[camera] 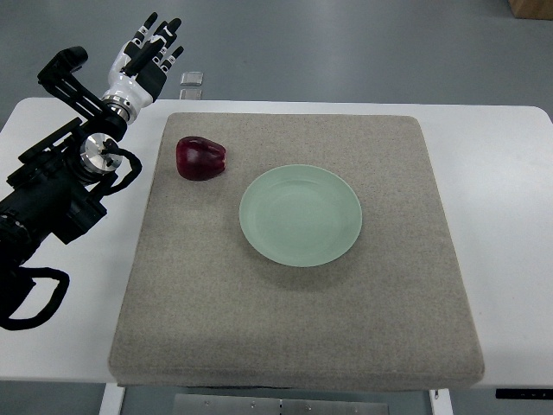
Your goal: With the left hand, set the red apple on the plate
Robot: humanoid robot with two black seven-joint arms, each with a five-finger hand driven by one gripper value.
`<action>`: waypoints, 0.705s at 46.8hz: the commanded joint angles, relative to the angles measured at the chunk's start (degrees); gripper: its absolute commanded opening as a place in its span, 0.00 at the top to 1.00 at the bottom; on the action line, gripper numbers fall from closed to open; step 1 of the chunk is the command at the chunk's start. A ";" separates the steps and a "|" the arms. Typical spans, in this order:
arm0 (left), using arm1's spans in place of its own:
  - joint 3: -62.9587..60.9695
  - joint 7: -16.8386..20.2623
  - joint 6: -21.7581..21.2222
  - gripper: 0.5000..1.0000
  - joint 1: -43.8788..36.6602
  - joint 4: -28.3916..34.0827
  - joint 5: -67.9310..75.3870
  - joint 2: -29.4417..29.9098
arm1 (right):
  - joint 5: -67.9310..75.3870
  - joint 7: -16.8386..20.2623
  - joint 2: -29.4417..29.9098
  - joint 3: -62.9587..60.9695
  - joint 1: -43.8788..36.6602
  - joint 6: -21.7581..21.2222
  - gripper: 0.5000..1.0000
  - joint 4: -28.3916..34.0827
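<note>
Top view, near edge: the white table (510, 259) carried a square grey felt mat (294, 328), its front part bare.
Plate: the round pale green ceramic plate (300, 215) lay empty near the mat's middle.
Apple: the dark red glossy apple (202, 158) sat on the mat, up and left of the plate, near it but not touching.
Left arm: black links came in from the left edge, over the table beside the mat.
Left hand: the black-and-white fingered left hand (145, 60) hung beyond the table's far-left corner, fingers straight and loosely spread, holding nothing, well apart from the apple.
Next step: reaching for the apple.
Doing it well: probably bring the hand over the apple, close round its widest part, then lift clear before crossing to the plate.
Far edge: a small clear block (192, 78) lay on the floor.
</note>
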State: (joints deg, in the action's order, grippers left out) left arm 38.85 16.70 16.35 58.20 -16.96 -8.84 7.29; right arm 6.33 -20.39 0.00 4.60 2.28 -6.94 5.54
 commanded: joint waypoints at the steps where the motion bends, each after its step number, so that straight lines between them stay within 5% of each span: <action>1: 0.00 0.08 0.00 0.01 -0.02 0.00 0.05 0.00 | 0.00 0.00 0.00 0.06 0.00 0.00 0.07 0.00; 33: 0.09 0.08 -0.17 0.01 -0.20 -0.27 -0.04 0.97 | 0.00 0.00 0.00 0.06 0.00 0.00 0.07 0.00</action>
State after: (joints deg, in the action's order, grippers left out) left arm 39.40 16.72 16.24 57.62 -17.23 -8.99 7.74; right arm 6.33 -20.39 0.00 4.62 2.31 -6.94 5.54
